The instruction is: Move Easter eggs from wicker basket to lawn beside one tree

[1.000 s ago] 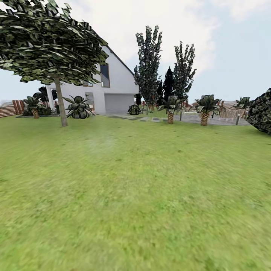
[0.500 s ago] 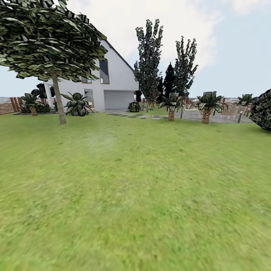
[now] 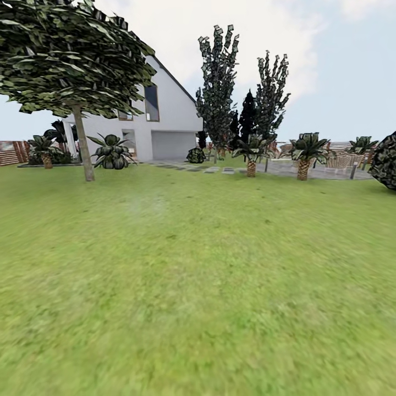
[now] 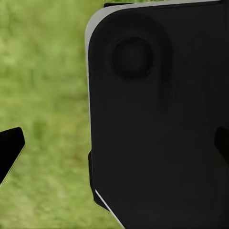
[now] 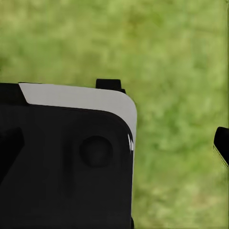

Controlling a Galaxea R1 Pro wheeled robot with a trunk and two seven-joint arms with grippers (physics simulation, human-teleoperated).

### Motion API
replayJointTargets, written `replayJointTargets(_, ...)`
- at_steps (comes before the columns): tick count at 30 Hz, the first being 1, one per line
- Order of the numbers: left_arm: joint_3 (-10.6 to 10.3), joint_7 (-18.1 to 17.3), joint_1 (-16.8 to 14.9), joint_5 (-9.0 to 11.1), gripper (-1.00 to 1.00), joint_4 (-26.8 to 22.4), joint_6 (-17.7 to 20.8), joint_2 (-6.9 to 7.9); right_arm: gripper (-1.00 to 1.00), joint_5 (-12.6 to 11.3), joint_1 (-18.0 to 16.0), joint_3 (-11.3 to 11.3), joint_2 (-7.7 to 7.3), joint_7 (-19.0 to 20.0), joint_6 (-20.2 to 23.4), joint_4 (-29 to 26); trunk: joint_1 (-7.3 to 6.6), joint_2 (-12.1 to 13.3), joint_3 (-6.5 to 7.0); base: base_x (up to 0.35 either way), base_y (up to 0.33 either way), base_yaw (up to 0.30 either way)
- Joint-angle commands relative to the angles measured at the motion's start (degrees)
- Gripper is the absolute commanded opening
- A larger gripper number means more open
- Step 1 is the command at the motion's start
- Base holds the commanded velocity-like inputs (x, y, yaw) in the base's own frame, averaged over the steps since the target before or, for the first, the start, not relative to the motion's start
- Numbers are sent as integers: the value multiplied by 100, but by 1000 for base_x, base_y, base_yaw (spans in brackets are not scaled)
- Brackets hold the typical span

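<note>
The lawn (image 3: pixel 198 275) spreads wide and flat ahead in the head view. At the far left stands a tree (image 3: pixel 83 144) with a slim pale trunk and a rounded dark crown. The three Easter eggs and the wicker basket are out of view. In the left wrist view my left gripper (image 4: pixel 114 148) is open, one black fingertip (image 4: pixel 9 150) at each side edge, over grass and a black part of my body. My right gripper (image 5: pixel 114 143) is likewise open, with its fingertips (image 5: pixel 222 143) far apart and nothing held.
A white house (image 3: pixel 165 118) stands behind the tree. Two tall narrow trees (image 3: pixel 217 88) and a black conifer (image 3: pixel 247 118) rise at the centre back. Short palms (image 3: pixel 303 162) line a paved strip, a dark bush (image 3: pixel 386 162) sits at the right edge, and a slat fence (image 3: pixel 10 153) is far left.
The whole head view has shifted a little, so the camera has moved. The tree, house and palms sit slightly higher in the picture than a second ago.
</note>
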Motion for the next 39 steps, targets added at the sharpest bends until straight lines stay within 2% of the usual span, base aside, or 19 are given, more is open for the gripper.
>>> replayJointTargets(1, -4, 1, 3, 1, 100, -11, -2, 0, 100, -8, -6, 29, 0, -3, -24, 11, 4, -2, -5, 338, 0, 0)
replayJointTargets(39, -4, 1, 3, 1, 100, -11, -2, 1, 100, 0, -6, 29, 9, -4, -24, 13, 4, -2, -5, 338, 0, 0)
